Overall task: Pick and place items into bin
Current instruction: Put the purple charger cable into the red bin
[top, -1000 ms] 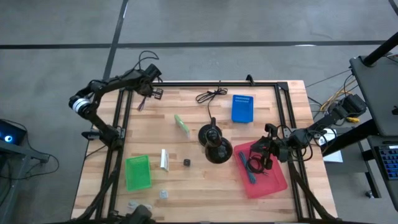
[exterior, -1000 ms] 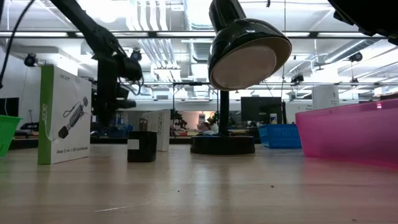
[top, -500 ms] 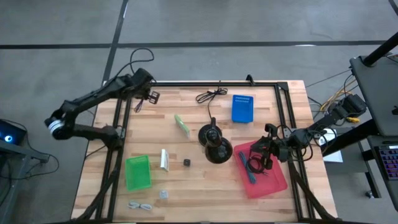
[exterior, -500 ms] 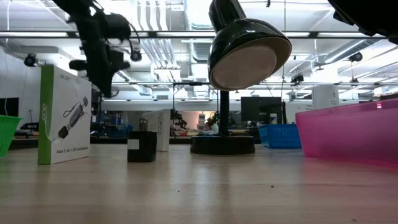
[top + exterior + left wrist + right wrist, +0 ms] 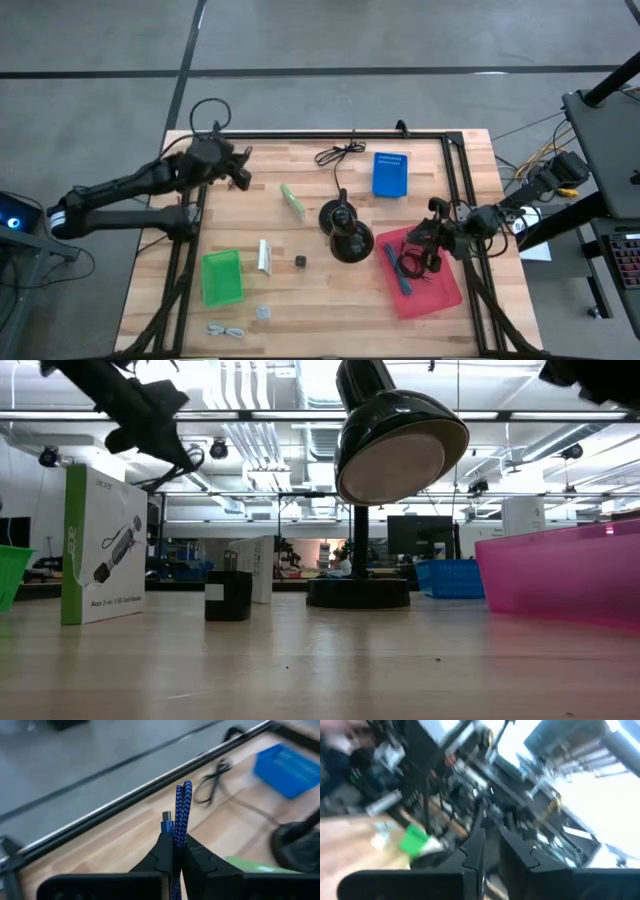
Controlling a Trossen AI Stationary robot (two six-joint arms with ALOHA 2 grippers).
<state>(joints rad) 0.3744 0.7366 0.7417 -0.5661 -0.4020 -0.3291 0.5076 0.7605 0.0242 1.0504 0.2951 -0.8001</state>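
Note:
My left gripper hangs over the table's far left part, shut on a folded blue braided cable. It also shows high up in the low view. My right gripper waits above the pink bin, its fingers a narrow gap apart with nothing seen between them. A folded teal cable and a black cord lie in the pink bin. On the wood lie a black cable, a green and white packet, a white box, a black cube and clear bits. My left gripper pinches the folded cable between its two fingers, two strands side by side. The folded end sticks out beyond the fingertips, and a plug sits right beside them. The fingers slant a little downward, pointing toward the table's right side. The cable is lifted clear of the table.
A black lamp with a round base stands mid-table and fills the low view's middle. A blue bin sits at the far right, a green bin at the near left. A black frame runs along the table's edges.
My left gripper has risen from the table's far left corner with the blue cable and come a little toward the near edge. It has tipped from pointing down to a downward slant, pointing right. The arm has folded back to the left.

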